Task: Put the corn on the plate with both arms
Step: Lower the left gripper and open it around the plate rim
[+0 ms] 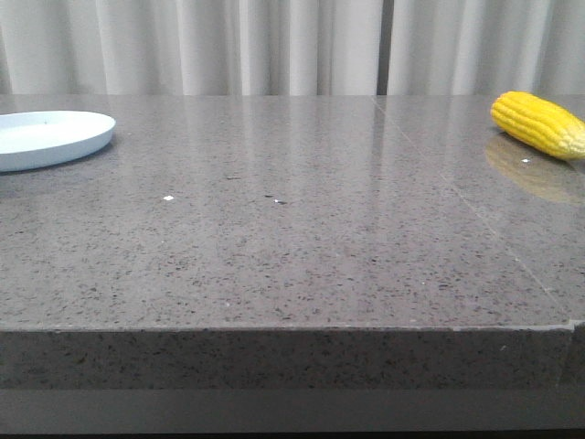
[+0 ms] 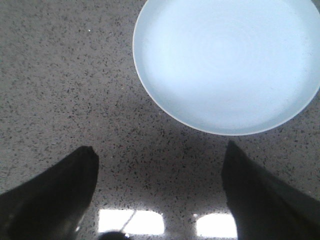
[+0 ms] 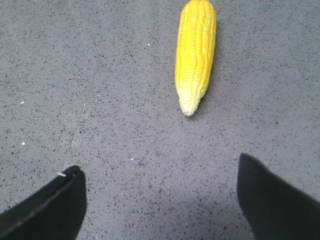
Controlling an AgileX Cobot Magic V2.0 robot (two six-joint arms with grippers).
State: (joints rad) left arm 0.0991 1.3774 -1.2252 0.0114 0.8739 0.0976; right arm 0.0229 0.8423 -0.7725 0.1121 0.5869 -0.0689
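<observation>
The yellow corn [image 1: 539, 123] lies on the grey speckled table at the far right. In the right wrist view the corn [image 3: 195, 52] lies ahead of my right gripper [image 3: 160, 167], its pale tip toward the fingers, with a gap of bare table between. That gripper is open and empty. The pale blue-white plate [image 1: 46, 137] sits at the far left of the table. In the left wrist view the plate [image 2: 227, 60] lies just beyond my left gripper [image 2: 160, 150], which is open and empty over the table. Neither gripper shows in the front view.
The grey speckled stone table [image 1: 292, 247] has its front edge near the camera. A thin seam [image 1: 475, 215] runs across its right part. White curtains [image 1: 292, 46] hang behind the table.
</observation>
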